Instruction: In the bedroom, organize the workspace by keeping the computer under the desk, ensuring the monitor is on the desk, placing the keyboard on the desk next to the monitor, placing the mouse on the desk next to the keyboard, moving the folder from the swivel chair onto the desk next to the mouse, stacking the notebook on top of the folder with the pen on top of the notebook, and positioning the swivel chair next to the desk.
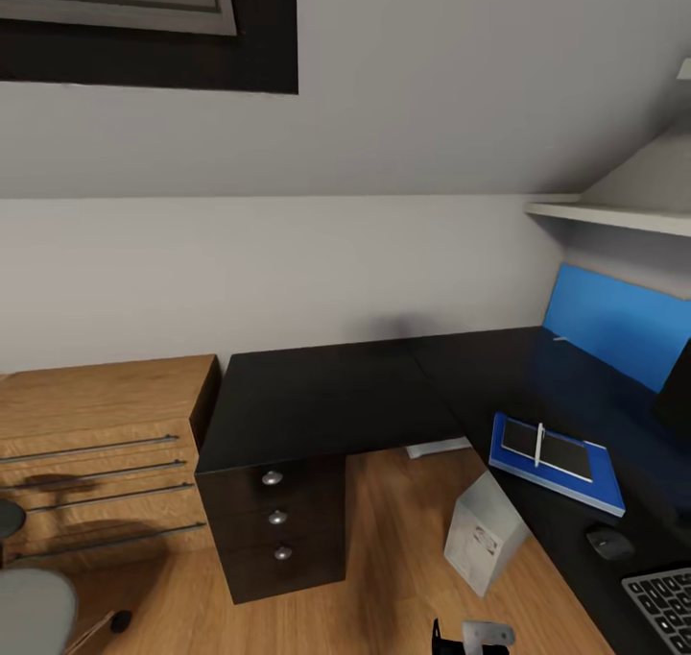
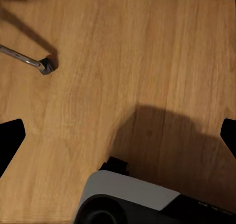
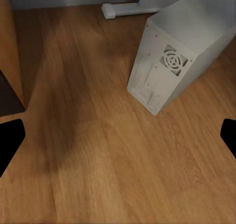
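The black L-shaped desk (image 1: 317, 396) fills the middle and right. On its right wing the blue folder (image 1: 603, 487) lies flat, with the grey notebook (image 1: 566, 453) on it and the pen (image 1: 539, 444) across the notebook. Nearer me are the mouse (image 1: 609, 542) and a corner of the keyboard (image 1: 662, 599). A dark edge of the monitor (image 1: 678, 391) is cut off at the right. The grey computer (image 1: 485, 532) (image 3: 182, 56) stands on the floor by the desk edge. The swivel chair's seat (image 1: 34, 612) is at the lower left. My left gripper (image 2: 118, 138) and right gripper (image 3: 118, 138) hang open over bare floor.
A wooden dresser (image 1: 96, 444) stands left of the desk's drawer unit (image 1: 275, 516). A blue wall panel (image 1: 619, 324) and a white shelf (image 1: 614, 215) are behind the right wing. A chair leg with caster (image 2: 44, 65) and my base (image 2: 128, 199) lie under the left gripper. A white strip (image 3: 128, 8) lies past the computer.
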`<state>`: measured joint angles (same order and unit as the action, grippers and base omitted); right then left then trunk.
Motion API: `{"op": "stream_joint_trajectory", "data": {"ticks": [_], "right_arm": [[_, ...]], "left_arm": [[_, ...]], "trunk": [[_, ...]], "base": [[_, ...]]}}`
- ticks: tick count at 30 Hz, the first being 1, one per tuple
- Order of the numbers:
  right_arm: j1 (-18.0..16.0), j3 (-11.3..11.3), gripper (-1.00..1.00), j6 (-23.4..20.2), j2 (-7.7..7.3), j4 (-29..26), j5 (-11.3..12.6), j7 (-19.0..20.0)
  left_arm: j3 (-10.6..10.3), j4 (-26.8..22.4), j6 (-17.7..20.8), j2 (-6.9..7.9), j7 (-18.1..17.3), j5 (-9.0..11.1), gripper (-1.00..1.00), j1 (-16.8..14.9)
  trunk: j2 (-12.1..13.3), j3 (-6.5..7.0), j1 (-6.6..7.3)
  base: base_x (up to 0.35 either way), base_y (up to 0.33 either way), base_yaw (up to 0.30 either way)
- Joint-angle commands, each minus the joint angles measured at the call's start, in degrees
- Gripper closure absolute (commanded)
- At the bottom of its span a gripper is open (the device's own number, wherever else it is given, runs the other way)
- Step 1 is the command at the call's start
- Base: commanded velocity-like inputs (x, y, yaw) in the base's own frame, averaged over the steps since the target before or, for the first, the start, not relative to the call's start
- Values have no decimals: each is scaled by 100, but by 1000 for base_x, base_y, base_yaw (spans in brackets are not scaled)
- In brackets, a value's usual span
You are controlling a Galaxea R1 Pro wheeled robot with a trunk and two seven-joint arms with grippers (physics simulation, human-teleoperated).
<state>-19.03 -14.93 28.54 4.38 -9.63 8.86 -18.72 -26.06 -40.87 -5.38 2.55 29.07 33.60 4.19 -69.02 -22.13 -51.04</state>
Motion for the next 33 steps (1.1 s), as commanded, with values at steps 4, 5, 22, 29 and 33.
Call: {"op": "stream_joint_trajectory", "data": {"ticks": [4,5,22,29,33], "right_arm": [[-4,-42,-100,15,-1,0,57,-19],[-4,-40,-100,14,-3,-1,56,-19],[-4,-54,-100,35,59,8,63,-18],[-4,-54,-100,37,73,5,63,-18],[-4,-48,-100,38,72,5,63,-18]], "left_arm": [[-40,28,81,-17,38,60,-100,-23],[-40,35,100,-22,38,61,-100,-33],[-40,516,125,-11,15,31,-100,-267],[-40,759,117,-25,4,15,-100,-412],[-40,780,111,-38,3,0,-100,-428]], "trunk": [[158,64,88],[198,79,110],[880,356,483],[1161,482,637],[1321,553,725]], "base": [[0,0,0],[0,0,0],[0,0,12],[0,0,221],[0,0,267]]}}
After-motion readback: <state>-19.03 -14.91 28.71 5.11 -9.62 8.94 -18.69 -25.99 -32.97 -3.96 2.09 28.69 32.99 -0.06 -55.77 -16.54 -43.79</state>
